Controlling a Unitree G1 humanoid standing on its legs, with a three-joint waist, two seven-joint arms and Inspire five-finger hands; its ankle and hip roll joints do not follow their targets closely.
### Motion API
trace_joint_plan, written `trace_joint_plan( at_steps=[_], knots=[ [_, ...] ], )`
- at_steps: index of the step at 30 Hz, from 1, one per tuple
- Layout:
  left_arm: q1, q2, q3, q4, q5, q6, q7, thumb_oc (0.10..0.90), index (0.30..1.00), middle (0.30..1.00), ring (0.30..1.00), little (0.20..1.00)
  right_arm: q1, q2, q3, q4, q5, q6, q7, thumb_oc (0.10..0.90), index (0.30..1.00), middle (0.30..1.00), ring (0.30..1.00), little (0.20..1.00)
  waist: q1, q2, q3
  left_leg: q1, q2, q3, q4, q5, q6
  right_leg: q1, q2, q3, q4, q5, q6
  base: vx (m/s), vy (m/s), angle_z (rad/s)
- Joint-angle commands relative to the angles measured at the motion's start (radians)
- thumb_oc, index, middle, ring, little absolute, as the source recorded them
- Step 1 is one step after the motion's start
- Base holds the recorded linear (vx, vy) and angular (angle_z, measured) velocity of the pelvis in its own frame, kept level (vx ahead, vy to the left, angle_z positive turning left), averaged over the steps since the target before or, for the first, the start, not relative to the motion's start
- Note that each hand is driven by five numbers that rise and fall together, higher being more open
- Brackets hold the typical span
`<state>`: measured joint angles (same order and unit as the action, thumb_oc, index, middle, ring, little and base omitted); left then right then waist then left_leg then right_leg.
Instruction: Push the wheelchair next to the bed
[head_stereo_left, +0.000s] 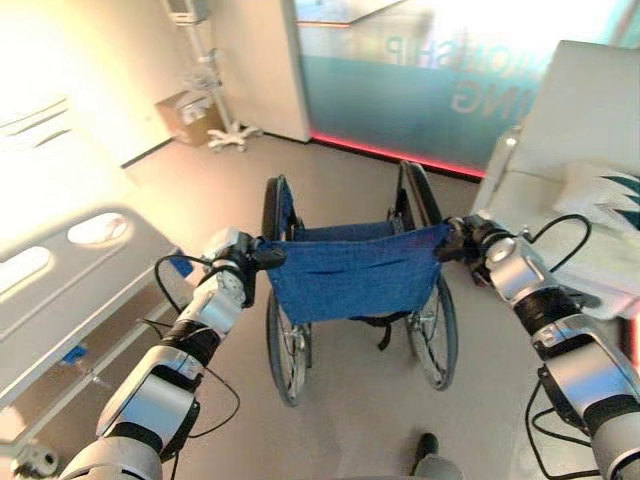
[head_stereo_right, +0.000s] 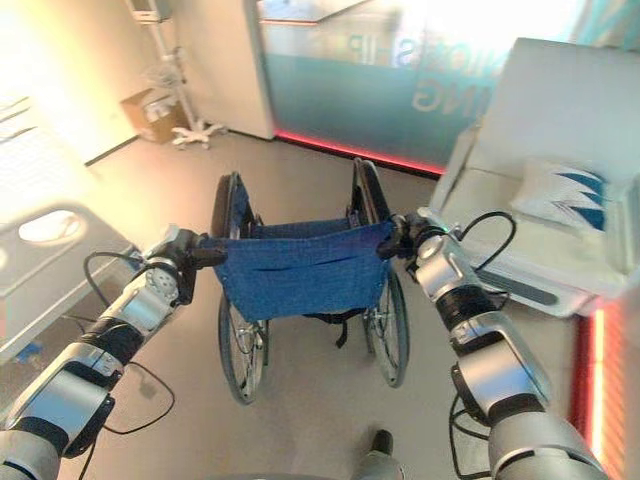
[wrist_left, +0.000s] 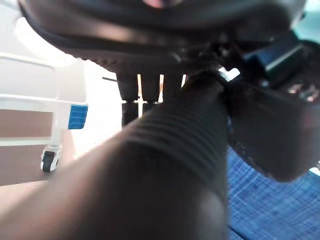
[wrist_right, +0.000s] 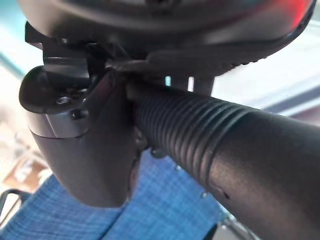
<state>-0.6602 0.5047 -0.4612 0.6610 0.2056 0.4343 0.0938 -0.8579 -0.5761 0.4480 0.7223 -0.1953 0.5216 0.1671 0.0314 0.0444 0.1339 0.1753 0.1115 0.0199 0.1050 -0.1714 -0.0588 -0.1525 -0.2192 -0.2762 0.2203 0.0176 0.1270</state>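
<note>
Grey floor lies ahead; the wheelchair (head_stereo_left: 350, 290) stands at 12 o'clock, bed (head_stereo_left: 70, 290) at 9. Left hand (head_stereo_left: 232, 262) and right hand (head_stereo_left: 470, 240) each clench a grip (wrist_right: 200, 140); equal pushing should roll it straight ahead.

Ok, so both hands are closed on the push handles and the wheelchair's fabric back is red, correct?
Not quite: the fabric back of the wheelchair is blue, as the left eye view shows. The rest stands: the left hand and right hand are each closed on a ribbed push handle.
</note>
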Motion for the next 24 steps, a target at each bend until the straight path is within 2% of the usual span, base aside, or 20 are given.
trace_joint_plan(
  at_steps=[1,2,3,5,8,9,10,11,12,13,15,17,18,21,23,24],
  knots=[
    [0.155,0.011,0.009,0.035,-0.077,-0.073,-0.156,0.4,0.3,0.3,0.3,0.3,0.064,0.018,0.135,-0.02,-0.065,-0.114,0.086,0.4,0.3,0.3,0.3,0.3,0.016,-0.109,0.052,0.038,-0.1,0.037,0.073,-0.047,0.036,-0.013,-0.077,0.033,-0.107,0.207,0.052,0.48,-0.334,0.09],
    [0.166,0.011,0.016,0.04,-0.075,-0.069,-0.152,0.4,0.3,0.3,0.3,0.3,0.063,0.013,0.146,-0.035,-0.07,-0.114,0.1,0.4,0.3,0.3,0.3,0.3,0.005,-0.106,0.042,0.061,-0.071,0.045,0.069,-0.014,0.021,-0.006,-0.052,0.026,-0.109,0.188,0.039,0.39,-0.277,0.0],
    [0.168,0.009,0.022,0.048,-0.078,-0.071,-0.153,0.4,0.3,0.3,0.3,0.3,0.061,0.009,0.152,-0.036,-0.091,-0.126,0.115,0.4,0.3,0.3,0.3,0.3,-0.004,-0.101,0.028,0.066,-0.045,0.053,0.076,0.047,0.003,0.006,-0.026,0.013,-0.125,0.174,0.019,0.44,-0.319,0.01],
    [0.163,0.002,0.024,0.058,-0.087,-0.075,-0.147,0.4,0.3,0.3,0.3,0.3,0.053,0.0,0.163,-0.03,-0.112,-0.143,0.126,0.4,0.3,0.3,0.3,0.3,-0.01,-0.099,0.011,0.064,-0.024,0.066,0.09,0.101,-0.015,0.023,-0.004,-0.006,-0.148,0.16,-0.002,0.23,-0.194,0.0],
    [0.138,-0.024,0.015,0.089,-0.113,-0.081,-0.126,0.4,0.3,0.3,0.3,0.3,0.031,-0.034,0.188,-0.001,-0.152,-0.204,0.146,0.4,0.3,0.3,0.3,0.3,-0.021,-0.094,-0.025,0.039,0.02,0.109,0.181,0.235,-0.06,0.056,0.038,-0.069,-0.183,0.112,-0.056,0.16,-0.19,-0.03],
    [0.136,-0.025,0.012,0.09,-0.114,-0.082,-0.126,0.4,0.3,0.3,0.3,0.3,0.029,-0.038,0.191,0.0,-0.152,-0.206,0.145,0.4,0.3,0.3,0.3,0.3,-0.02,-0.094,-0.026,0.029,0.025,0.113,0.194,0.245,-0.064,0.062,0.042,-0.075,-0.186,0.106,-0.062,0.2,-0.27,0.23],
    [0.128,-0.03,0.003,0.088,-0.115,-0.082,-0.131,0.4,0.3,0.3,0.3,0.3,0.019,-0.052,0.201,0.001,-0.152,-0.208,0.136,0.4,0.3,0.3,0.3,0.3,-0.011,-0.102,-0.02,-0.027,0.036,0.139,0.244,0.276,-0.069,0.099,0.056,-0.094,-0.198,0.079,-0.084,0.12,-0.167,0.29],
    [0.128,-0.03,0.003,0.088,-0.115,-0.082,-0.131,0.4,0.3,0.3,0.3,0.3,0.019,-0.052,0.2,0.002,-0.152,-0.208,0.136,0.4,0.3,0.3,0.3,0.3,-0.012,-0.101,-0.02,-0.029,0.037,0.138,0.247,0.275,-0.069,0.099,0.057,-0.095,-0.198,0.079,-0.084,0.2,-0.221,0.42],
    [0.122,-0.037,-0.004,0.089,-0.111,-0.081,-0.136,0.4,0.3,0.3,0.3,0.3,0.007,-0.053,0.205,0.008,-0.151,-0.206,0.13,0.4,0.3,0.3,0.3,0.3,0.002,-0.105,-0.006,-0.072,0.032,0.148,0.249,0.266,-0.061,0.127,0.066,-0.099,-0.201,0.064,-0.089,0.23,-0.166,0.34],
    [0.129,-0.05,-0.007,0.095,-0.103,-0.092,-0.126,0.4,0.3,0.3,0.3,0.3,-0.01,-0.043,0.211,0.021,-0.16,-0.203,0.125,0.4,0.3,0.3,0.3,0.3,0.025,-0.108,0.013,-0.127,-0.015,0.145,0.225,0.245,-0.043,0.165,0.083,-0.084,-0.212,0.054,-0.084,0.3,-0.2,0.28],
    [0.144,-0.057,-0.003,0.078,-0.094,-0.095,-0.119,0.4,0.3,0.3,0.3,0.3,-0.033,-0.025,0.22,0.023,-0.165,-0.174,0.118,0.4,0.3,0.3,0.3,0.3,0.062,-0.106,0.049,-0.234,-0.044,0.166,0.195,0.268,-0.037,0.238,0.112,-0.053,-0.24,0.035,-0.083,0.27,-0.135,0.12],
    [0.164,-0.058,0.001,0.061,-0.087,-0.099,-0.112,0.4,0.3,0.3,0.3,0.3,-0.037,-0.012,0.218,0.016,-0.174,-0.156,0.116,0.4,0.3,0.3,0.3,0.3,0.094,-0.097,0.075,-0.32,-0.056,0.168,0.155,0.302,-0.038,0.281,0.132,-0.033,-0.251,0.02,-0.085,0.32,-0.048,-0.07],
    [0.185,-0.053,0.006,0.04,-0.077,-0.094,-0.117,0.4,0.3,0.3,0.3,0.3,-0.034,0.004,0.216,0.01,-0.185,-0.145,0.115,0.4,0.3,0.3,0.3,0.3,0.124,-0.078,0.09,-0.377,-0.054,0.156,0.084,0.361,-0.046,0.314,0.154,-0.015,-0.251,0.002,-0.088,0.45,0.019,-0.21],
    [0.228,-0.005,0.023,-0.015,-0.076,-0.09,-0.157,0.4,0.3,0.3,0.3,0.3,-0.04,0.001,0.222,0.01,-0.203,-0.176,0.13,0.4,0.3,0.3,0.3,0.3,0.169,-0.052,0.099,-0.42,-0.044,0.134,-0.044,0.463,-0.063,0.361,0.182,0.009,-0.248,-0.023,-0.094,0.42,0.049,-0.48],
    [0.251,0.035,0.033,-0.063,-0.075,-0.086,-0.204,0.4,0.3,0.3,0.3,0.3,-0.047,-0.013,0.224,0.013,-0.224,-0.212,0.145,0.4,0.3,0.3,0.3,0.3,0.185,-0.043,0.095,-0.415,-0.045,0.139,-0.075,0.489,-0.068,0.382,0.19,0.009,-0.246,-0.037,-0.096,0.37,0.109,-0.64],
    [0.257,0.058,0.034,-0.095,-0.071,-0.08,-0.237,0.4,0.3,0.3,0.3,0.3,-0.05,-0.027,0.228,0.013,-0.237,-0.229,0.147,0.4,0.3,0.3,0.3,0.3,0.189,-0.04,0.09,-0.405,-0.048,0.16,-0.072,0.48,-0.063,0.389,0.191,-0.002,-0.24,-0.047,-0.097,0.32,0.113,-0.78]
  ],
)
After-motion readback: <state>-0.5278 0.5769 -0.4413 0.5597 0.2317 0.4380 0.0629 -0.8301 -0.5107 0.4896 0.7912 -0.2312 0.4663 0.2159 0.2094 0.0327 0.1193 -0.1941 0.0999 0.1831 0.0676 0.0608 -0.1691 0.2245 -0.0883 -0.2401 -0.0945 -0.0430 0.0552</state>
